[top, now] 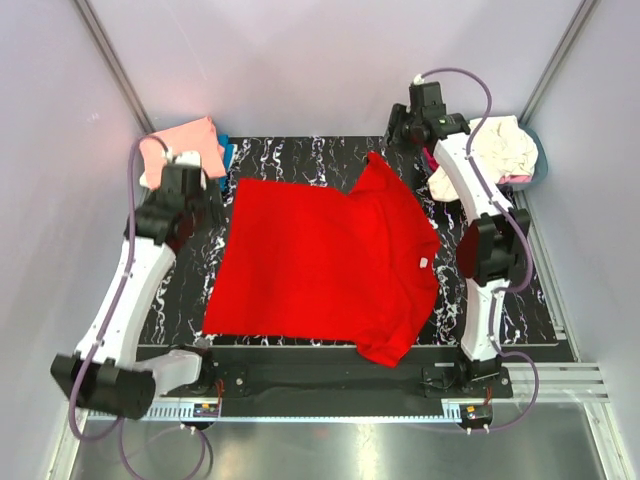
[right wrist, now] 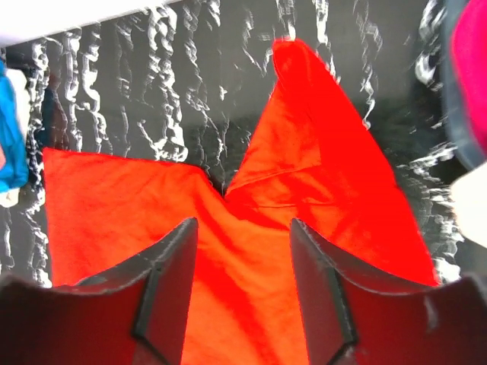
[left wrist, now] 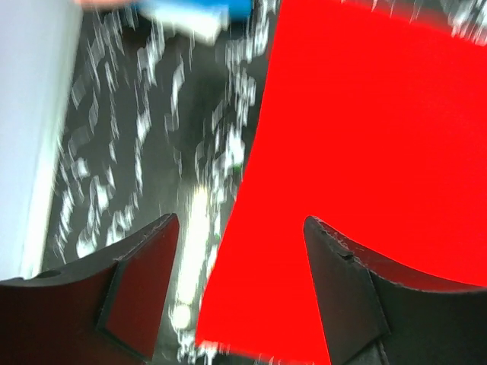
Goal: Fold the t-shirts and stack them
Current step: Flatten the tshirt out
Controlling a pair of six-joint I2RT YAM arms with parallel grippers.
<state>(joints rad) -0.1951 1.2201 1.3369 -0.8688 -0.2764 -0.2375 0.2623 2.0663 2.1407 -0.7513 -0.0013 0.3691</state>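
Observation:
A bright red t-shirt lies spread flat on the black marbled mat, with one sleeve pointing to the far right. My left gripper hovers by the shirt's far left corner. In the left wrist view it is open, with the shirt's left edge below the gap. My right gripper hangs over the far sleeve. It is open above the red cloth, with nothing held. The folded salmon-pink t-shirt sits on a blue one at the far left.
A grey-blue basket at the far right holds cream and white shirts with magenta beneath. Pale walls close in on the left, right and back. The arm bases and a metal rail line the near edge.

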